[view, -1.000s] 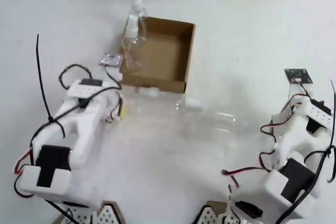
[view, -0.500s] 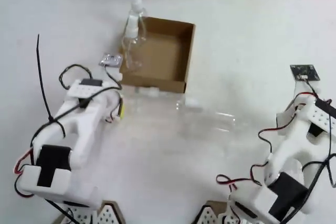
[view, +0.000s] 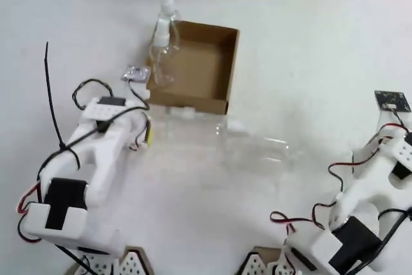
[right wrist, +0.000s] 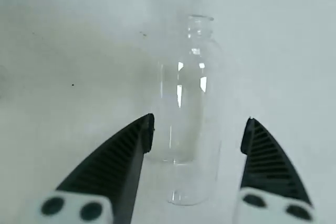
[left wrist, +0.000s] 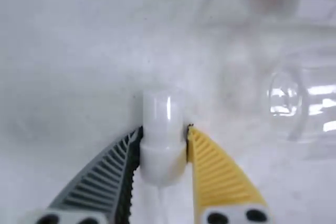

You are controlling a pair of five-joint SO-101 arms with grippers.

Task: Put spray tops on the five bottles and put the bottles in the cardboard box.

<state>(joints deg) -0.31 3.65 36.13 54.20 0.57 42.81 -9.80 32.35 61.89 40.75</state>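
The cardboard box point(view: 215, 98) stands open at the table's middle back. Two clear bottles with spray tops point(view: 162, 27) stand upright at its far left corner. Clear topless bottles point(view: 257, 149) lie on the table in front of the box. My left gripper point(left wrist: 163, 129) is shut on a white spray top point(left wrist: 163, 148), near the open neck of a clear bottle point(left wrist: 296, 103). In the high view the left gripper point(view: 147, 132) sits just in front of the box's left corner. My right gripper point(right wrist: 199, 124) is open, with a topless clear bottle point(right wrist: 191, 129) lying on the table beyond its fingertips.
The left arm's small silvery camera board is by the box's left side. The right arm point(view: 380, 178) is folded near the table's right front corner. Cable loops point(view: 55, 120) stick out from the left arm.
The right arm has drawn back toward the right and the front edge. The left arm has kept still with the spray top.
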